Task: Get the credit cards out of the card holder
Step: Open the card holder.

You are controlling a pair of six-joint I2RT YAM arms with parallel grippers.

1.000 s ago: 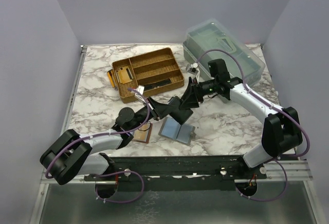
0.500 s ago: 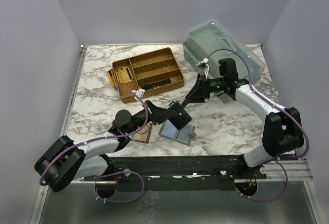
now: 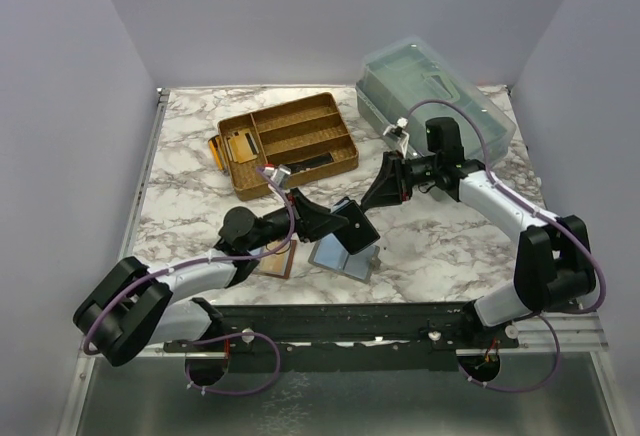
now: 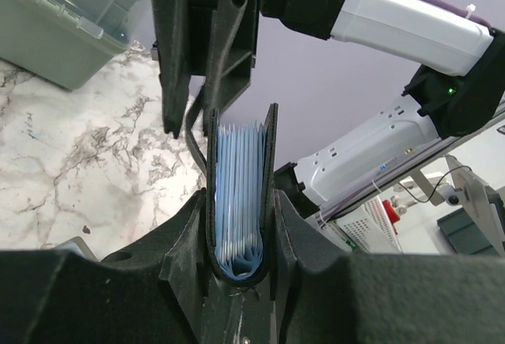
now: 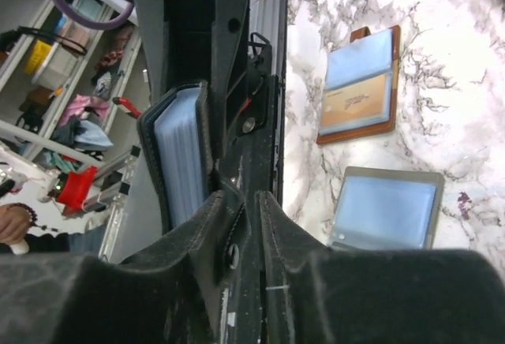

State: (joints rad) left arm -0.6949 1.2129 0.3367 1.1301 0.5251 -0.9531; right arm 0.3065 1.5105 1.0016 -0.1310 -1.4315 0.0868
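The black card holder [image 4: 239, 178] stands on edge, folded nearly closed, and my left gripper [image 4: 241, 229] is shut on its spine end. Pale blue-grey pocket sheets show between its covers. The credit cards are hidden inside those pockets. In the top view the card holder [image 3: 354, 224] hangs above the table's middle in my left gripper [image 3: 335, 220]. My right gripper [image 3: 380, 196] meets it from the right. In the right wrist view my right gripper [image 5: 249, 202] is still closing on the holder's strap tab [image 5: 237, 253], with the card holder [image 5: 180, 162] just left of the fingers.
An open brown holder [image 3: 279, 259] and an open grey holder with blue pockets [image 3: 342, 256] lie on the marble below the arms. A gold compartment tray [image 3: 290, 138] sits at the back, and a clear lidded box [image 3: 435, 91] stands at the back right.
My right gripper's jaws have narrowed onto the strap tab and shifted slightly right. The left gripper kept its hold and raised the holder a little.
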